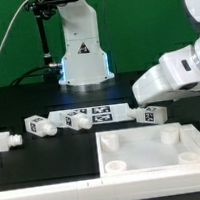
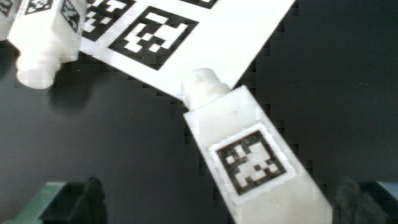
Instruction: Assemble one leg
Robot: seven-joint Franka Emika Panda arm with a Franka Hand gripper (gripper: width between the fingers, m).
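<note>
Pincer (image 2: 228,198) open wide and clamped on nothing, its dark fingers (image 2: 68,200) either side of one leg (image 2: 240,145) lying on the black table (image 2: 116,140). The arm reaches in low from the exterior view's right. A second leg (image 2: 39,50) lies beside the marker board (image 2: 160,30). The exterior view shows four legs for certain and one tabletop (image 1: 144,149).

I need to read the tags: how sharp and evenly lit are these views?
Exterior view: the arm glares white against the dark table, tags tiny. Wrist view: soft, the leg and its tag fuzzy, the gripper fingers dark and blurred.
</note>
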